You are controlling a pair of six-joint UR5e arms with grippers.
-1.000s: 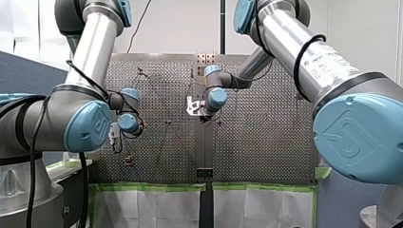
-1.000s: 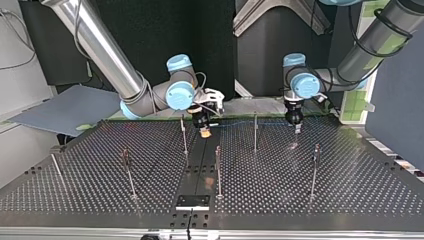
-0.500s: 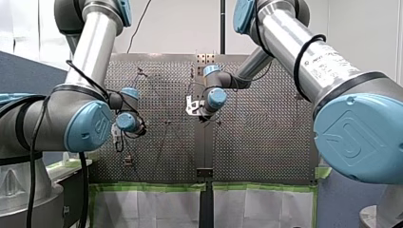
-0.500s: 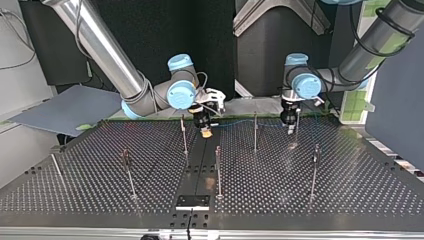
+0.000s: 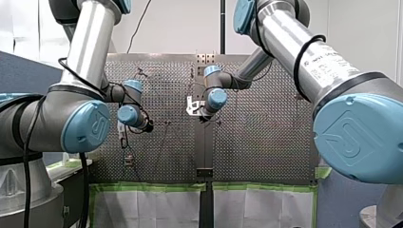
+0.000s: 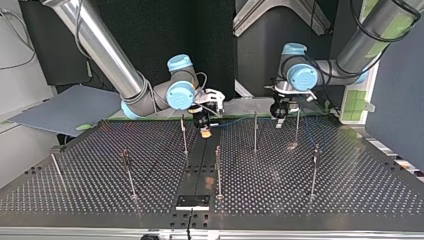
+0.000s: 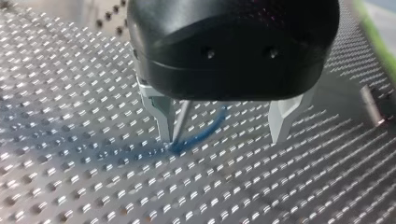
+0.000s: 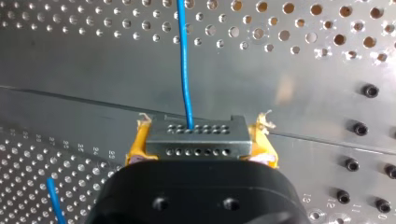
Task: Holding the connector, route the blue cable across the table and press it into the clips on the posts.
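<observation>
left wrist view shows my left gripper (image 7: 220, 139) spread wide with the blue cable (image 7: 201, 134) curving between its fingers (image 7: 161, 114), nearer one, its length running ahead from the connector (image 8: 196, 145) clamped in my right gripper (image 8: 201, 134).

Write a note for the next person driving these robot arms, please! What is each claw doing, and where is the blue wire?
Right gripper: shut on the connector, yellow pads either side, above the table's middle strip.
Left gripper: open, low over the table, holding nothing.
Blue cable: leaves the connector and runs to the left gripper, passing between its fingers beside a thin post.
Done: connector gripped, cable laid out between the arms.
Left: press the cable into the clips on the posts; I cannot see it seated in any.
</observation>
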